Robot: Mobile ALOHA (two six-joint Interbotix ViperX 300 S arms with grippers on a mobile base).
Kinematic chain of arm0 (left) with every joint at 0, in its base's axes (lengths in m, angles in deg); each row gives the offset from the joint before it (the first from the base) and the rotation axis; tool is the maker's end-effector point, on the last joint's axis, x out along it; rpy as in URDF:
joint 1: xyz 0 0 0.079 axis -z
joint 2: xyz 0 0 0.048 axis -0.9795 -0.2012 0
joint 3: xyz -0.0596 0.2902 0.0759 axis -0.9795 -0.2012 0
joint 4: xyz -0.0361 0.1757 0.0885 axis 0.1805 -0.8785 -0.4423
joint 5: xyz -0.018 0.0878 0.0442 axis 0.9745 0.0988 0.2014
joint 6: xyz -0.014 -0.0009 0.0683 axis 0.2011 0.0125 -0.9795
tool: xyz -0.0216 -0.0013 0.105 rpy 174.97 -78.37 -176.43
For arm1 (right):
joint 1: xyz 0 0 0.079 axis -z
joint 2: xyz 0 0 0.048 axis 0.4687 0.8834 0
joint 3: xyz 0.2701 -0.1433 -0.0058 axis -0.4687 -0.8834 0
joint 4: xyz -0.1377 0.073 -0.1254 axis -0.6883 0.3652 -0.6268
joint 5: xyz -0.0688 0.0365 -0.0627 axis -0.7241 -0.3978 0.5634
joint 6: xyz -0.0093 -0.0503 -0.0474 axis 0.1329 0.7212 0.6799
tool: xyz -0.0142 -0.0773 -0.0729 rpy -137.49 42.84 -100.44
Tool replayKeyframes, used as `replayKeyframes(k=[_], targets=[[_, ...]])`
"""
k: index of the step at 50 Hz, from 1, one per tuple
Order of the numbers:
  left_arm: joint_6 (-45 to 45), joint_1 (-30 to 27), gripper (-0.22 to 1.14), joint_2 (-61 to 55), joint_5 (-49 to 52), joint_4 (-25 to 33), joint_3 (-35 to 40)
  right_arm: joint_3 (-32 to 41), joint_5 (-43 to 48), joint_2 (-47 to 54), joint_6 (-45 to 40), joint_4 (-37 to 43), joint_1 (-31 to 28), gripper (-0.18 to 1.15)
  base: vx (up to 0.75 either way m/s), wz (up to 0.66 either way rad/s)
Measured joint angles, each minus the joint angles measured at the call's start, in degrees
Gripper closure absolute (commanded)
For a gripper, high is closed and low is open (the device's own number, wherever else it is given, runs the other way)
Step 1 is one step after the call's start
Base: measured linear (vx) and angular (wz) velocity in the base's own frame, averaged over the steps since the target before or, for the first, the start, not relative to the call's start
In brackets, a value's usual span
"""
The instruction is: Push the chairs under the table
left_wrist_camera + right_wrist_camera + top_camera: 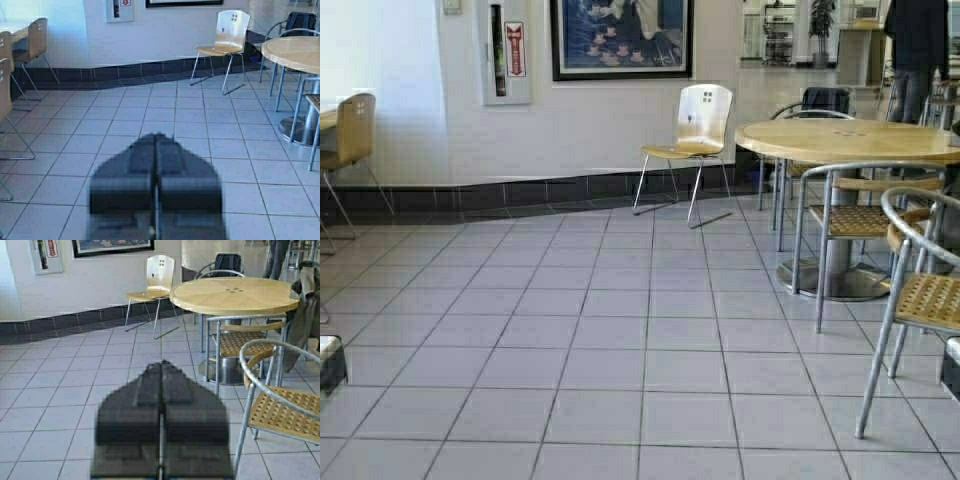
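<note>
On the far left of the high view I see one tan chair next to the edge of the table, and the left wrist view shows more here: three such chairs in a row along the pale table, all drawn up to it. The left gripper points forward, well above the grey floor tiles, its fingers pressed together with only a thin line between them. On the white wall I see a fire extinguisher cabinet with a red and white label, but the writing is too small for me to read. Next to it hangs a dark framed picture in blue tones. A black tile strip runs along the bottom of the wall. In the middle, a fourth tan chair stands alone near the wall, well apart from the long table. The right gripper also points forward, well above the floor, and its fingers are clenched together on nothing. To the right is a round wooden table on a metal foot, with grey armchairs around it; the right wrist view shows a grey jacket hanging over one of them, which the high view does not show. Behind, a person in dark clothes stands in the open hall.
</note>
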Motion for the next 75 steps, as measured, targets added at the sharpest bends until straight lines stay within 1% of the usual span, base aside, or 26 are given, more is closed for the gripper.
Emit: replayKeyframes(k=[3, 7, 12, 20, 25, 54, 64, 75], targets=[[0.2, 0.0, 0.92, 0.0, 0.4, 0.0, 0.1, 0.0, 0.0, -0.2, -0.4, 0.0, 0.1, 0.92, 0.03, -0.02], [0.4, 0.0, 0.89, 0.2, 1.9, 0.0, 0.4, -0.1, -0.4, -1.4, -0.8, 0.0, 0.1, 0.92, 0.06, -0.03], [0.4, 0.1, 0.89, 0.2, 2.4, 0.0, 0.4, -0.1, -0.8, -2.4, -0.8, 0.0, 0.8, 0.92, 0.12, -0.05], [-0.4, 0.1, 0.89, 0.2, 2.4, 0.0, 0.4, -0.4, -1.0, -2.4, -1.0, 0.0, 3.9, 0.93, 0.19, -0.07], [-0.4, 0.1, 0.89, 0.3, 2.5, 0.0, 0.4, -0.4, -1.0, -2.5, -1.0, 0.0, 4.7, 0.92, 0.22, -0.05], [-0.4, 0.1, 0.89, 1.2, 2.4, 0.0, 0.3, -0.9, -1.1, -3.1, -1.3, -0.1, 4.7, 0.93, 0.28, 0.05], [-0.7, 0.1, 0.89, -0.6, 2.1, -0.2, 0.2, -1.1, -1.1, -3.7, -1.6, 0.0, 4.7, 0.93, 0.39, 0.18], [-0.3, -1.7, 0.89, -0.8, 0.8, -0.2, 0.1, -1.0, -1.1, -5.2, -1.6, 0.0, 4.7, 0.93, 0.38, 0.2]])
